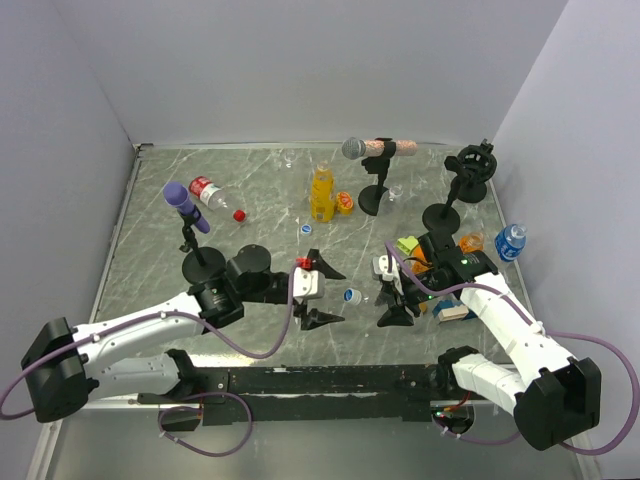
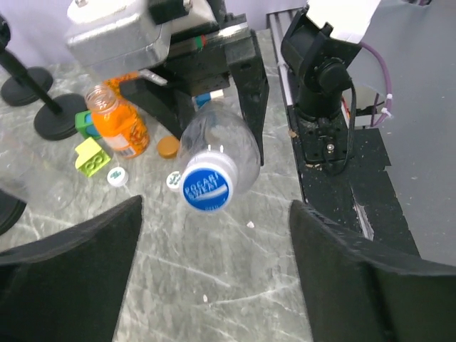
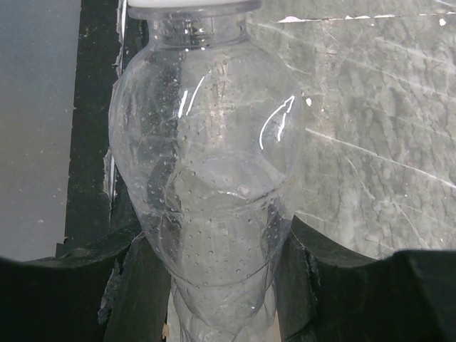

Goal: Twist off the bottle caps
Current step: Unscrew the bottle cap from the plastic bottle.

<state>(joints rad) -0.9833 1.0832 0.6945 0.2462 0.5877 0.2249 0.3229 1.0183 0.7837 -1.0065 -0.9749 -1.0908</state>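
My right gripper [image 1: 392,295] [image 3: 217,278] is shut on a clear bottle [image 3: 214,178] [image 2: 228,142], held tilted above the table with its neck raised toward the left arm. Its blue-and-white bottle cap [image 2: 207,187] [image 1: 352,296] is on the neck. My left gripper [image 1: 322,293] [image 2: 215,217] faces that cap with its jaws wide open and nothing between them; the cap sits just beyond the fingertips. A yellow-orange juice bottle [image 1: 321,192] stands at the back. A red-labelled clear bottle [image 1: 208,192] lies at the back left, a red cap [image 1: 239,214] on its neck. A small blue-labelled bottle [image 1: 511,241] sits at the right.
Four black stands rise from the table: a purple microphone [image 1: 187,208], a grey one [image 1: 375,150] and two empty holders [image 1: 470,170]. An uncapped orange bottle [image 2: 121,125], loose pale caps [image 2: 117,176], a brown disc [image 2: 168,147] and coloured blocks [image 1: 408,246] lie near the right gripper.
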